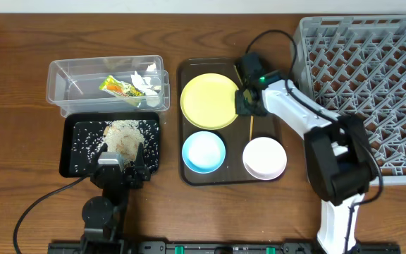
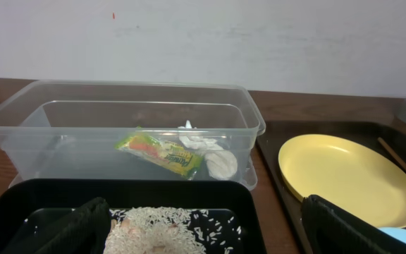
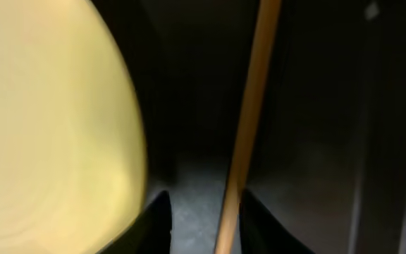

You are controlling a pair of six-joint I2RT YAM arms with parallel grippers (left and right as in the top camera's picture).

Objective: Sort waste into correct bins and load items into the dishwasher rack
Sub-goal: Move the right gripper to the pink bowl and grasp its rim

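The grey dishwasher rack (image 1: 372, 63) fills the upper right of the overhead view. The dark brown serving tray (image 1: 234, 169) lies at centre, carrying the yellow plate (image 1: 210, 100) at its upper left, the light blue bowl (image 1: 204, 152) at lower left and the white bowl (image 1: 264, 157) at lower right.

At the upper left, the clear tub (image 1: 69, 81) holds the snack wrapper (image 2: 157, 152) and paper scraps (image 2: 213, 159). Just below it, the black tray (image 1: 72, 155) holds the rice (image 1: 122, 134).

The left gripper (image 2: 203, 212) hangs at that tray's lower edge, fingers spread wide and holding nothing.

The right gripper (image 3: 210, 222) is down on the serving tray, right of the plate. Its fingers are parted and straddle a wooden chopstick (image 3: 249, 120), which runs up the frame between them, nearer the right finger (image 3: 263, 224).
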